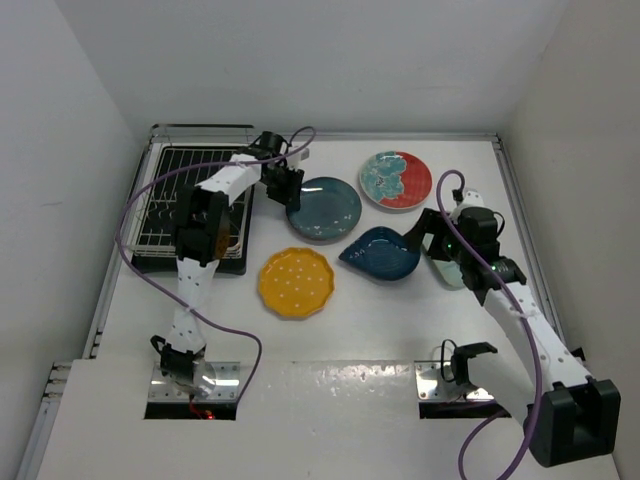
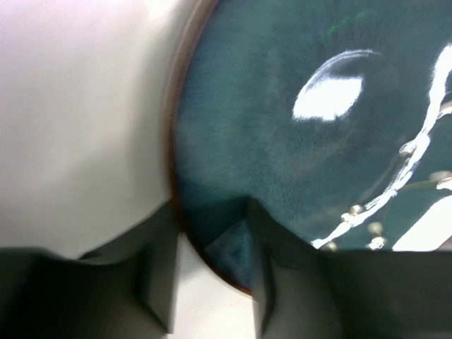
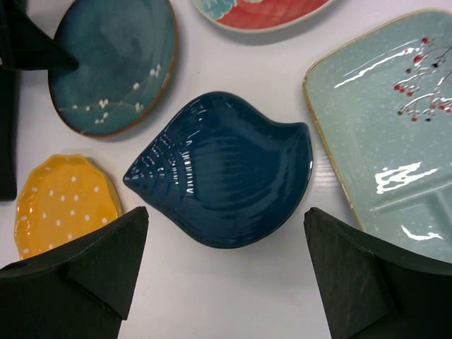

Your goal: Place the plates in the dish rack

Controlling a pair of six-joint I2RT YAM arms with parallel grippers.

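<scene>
Dark, wedge-shaped jaws of the right gripper are seen closest. They are spread wide, nothing is held, and they hang above the dark blue leaf-shaped plate. That plate is laid flat on the white desk with its long axis running left to right. Its pointed tip is turned left, toward the scalloped yellow plate, and its broader, notched end is turned right. The glaze is glossy and ribbed with fine veins fanning from the tip.

Just right of it the pale mint plate is found. It is a rounded rectangle with a thin tan edge, a raised divider and a painted sprig of red berries. It is cropped in the wrist view and largely covered by the gripper from above, so its long axis cannot be told. The yellow plate is dotted with white and lies left of and nearer than the leaf.

On the far side the round red-and-turquoise plate is set. Left of it lies the round dark teal plate, mottled, brown-rimmed and painted with a white blossom sprig. The left gripper is positioned at this plate's left rim, its jaws part-closed astride the edge, one inside and one outside. Whether the rim is pinched cannot be told.

The dish rack, made of metal wire with parallel bars in a black tray, is placed at the far left of the desk. Its long axis runs near to far, and it is partly crossed by the left arm. All five plates are on the desk to its right.
</scene>
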